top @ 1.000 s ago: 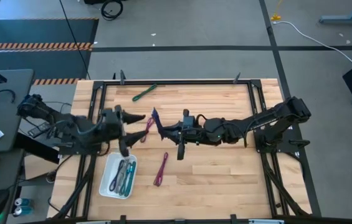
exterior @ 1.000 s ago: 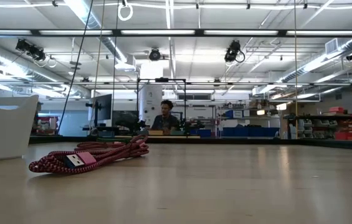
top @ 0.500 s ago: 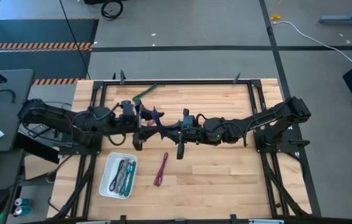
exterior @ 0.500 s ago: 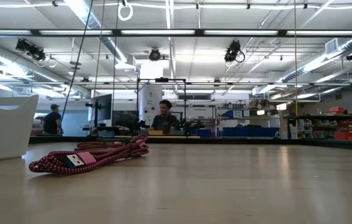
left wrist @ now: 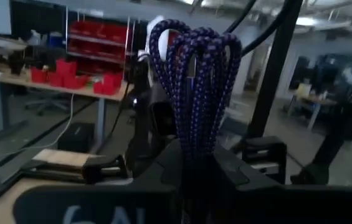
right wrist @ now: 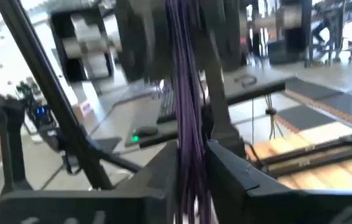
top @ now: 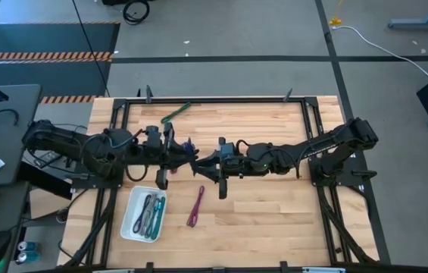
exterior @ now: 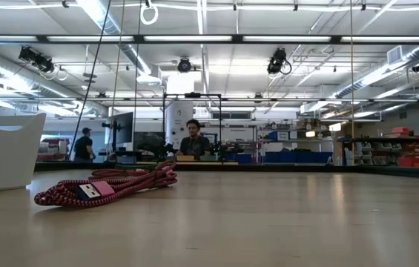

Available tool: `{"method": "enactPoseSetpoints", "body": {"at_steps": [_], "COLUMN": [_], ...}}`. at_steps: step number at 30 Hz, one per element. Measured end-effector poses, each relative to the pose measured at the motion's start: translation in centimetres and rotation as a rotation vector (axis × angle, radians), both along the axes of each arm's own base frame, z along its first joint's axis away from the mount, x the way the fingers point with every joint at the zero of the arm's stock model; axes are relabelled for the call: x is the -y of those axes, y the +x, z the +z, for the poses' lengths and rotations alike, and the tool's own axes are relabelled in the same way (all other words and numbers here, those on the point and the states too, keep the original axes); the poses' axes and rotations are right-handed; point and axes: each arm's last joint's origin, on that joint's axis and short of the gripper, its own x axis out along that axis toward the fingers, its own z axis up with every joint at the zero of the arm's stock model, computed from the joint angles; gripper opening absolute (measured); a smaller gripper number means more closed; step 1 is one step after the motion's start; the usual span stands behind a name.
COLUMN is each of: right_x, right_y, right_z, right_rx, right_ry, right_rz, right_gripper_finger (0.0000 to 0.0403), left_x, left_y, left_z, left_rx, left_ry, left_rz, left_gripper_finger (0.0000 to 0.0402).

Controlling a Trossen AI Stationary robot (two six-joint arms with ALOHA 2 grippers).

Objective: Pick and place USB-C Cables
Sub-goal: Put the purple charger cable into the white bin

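Note:
A purple cable hangs in the air above the table's middle, between my two grippers. My left gripper comes from the left and is shut on it. My right gripper comes from the right, its fingers close on both sides of the same cable. A magenta cable lies flat on the wood near the middle, and a green one lies at the far edge. The white tray at the near left holds several cables. My left gripper pinches the purple bundle between its two fingers low on the strands, coming level from the table's left. The looped end sticks out past the fingertips, and the cable is clear of the table. My right gripper has the same bundle's strands between its two fingers, coming level from the table's right. The fingers lie across the strands, which run on past them.
In the low view the magenta cable lies left of centre beside the tray's white wall. Black frame rails run along the table's sides. Bare wood lies to the near right. People stand far back in the room.
My left gripper has moved toward the table's right, up to the purple cable held by my right gripper, and has shut on it. The right arm has stayed nearly still, and the cable remains clear of the table.

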Motion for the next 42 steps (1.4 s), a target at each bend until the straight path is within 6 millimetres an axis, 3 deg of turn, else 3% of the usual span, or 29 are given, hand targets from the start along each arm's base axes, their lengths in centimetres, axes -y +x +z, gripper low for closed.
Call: {"method": "enactPoseSetpoints", "body": {"at_steps": [7,11,16,24,28,33,42], "right_x": [1.2,1.7,2.0,2.6,2.9,3.5,3.9], "right_y": [0.2,0.2,0.2,0.2,0.3,0.3,0.4], "right_z": [-1.3,-2.0,-2.3,-2.5,-2.5,-2.6,-2.6], "right_rx": [-0.133,-0.201,-0.229,-0.246,-0.251,-0.258,-0.261], "right_ry": [-0.021,-0.035,-0.002,-0.005,-0.006,-0.007,-0.005], "right_rz": [-0.096,-0.117,-0.127,-0.141,-0.151,-0.163,-0.166], "right_gripper_finger": [0.0148,0.0160,0.0158,0.0158,0.0158,0.0158,0.0158], "left_x": [0.4,0.2,1.7,7.8,8.9,8.7,8.4], "left_y": [-2.2,-4.0,-6.8,-9.4,-11.3,-12.6,-13.0], "left_z": [2.2,-0.3,-6.1,-14.6,-17.3,-19.1,-19.8], "left_rx": [-0.367,-0.688,-1.002,-1.074,-1.120,-1.170,-1.250], "left_ry": [-0.017,-0.125,-0.344,-0.927,-1.054,-1.068,-1.068], "left_rz": [0.029,0.155,0.339,0.298,0.392,0.499,0.534], "left_gripper_finger": [0.0041,0.0042,0.0041,0.0042,0.0042,0.0043,0.0073]}}
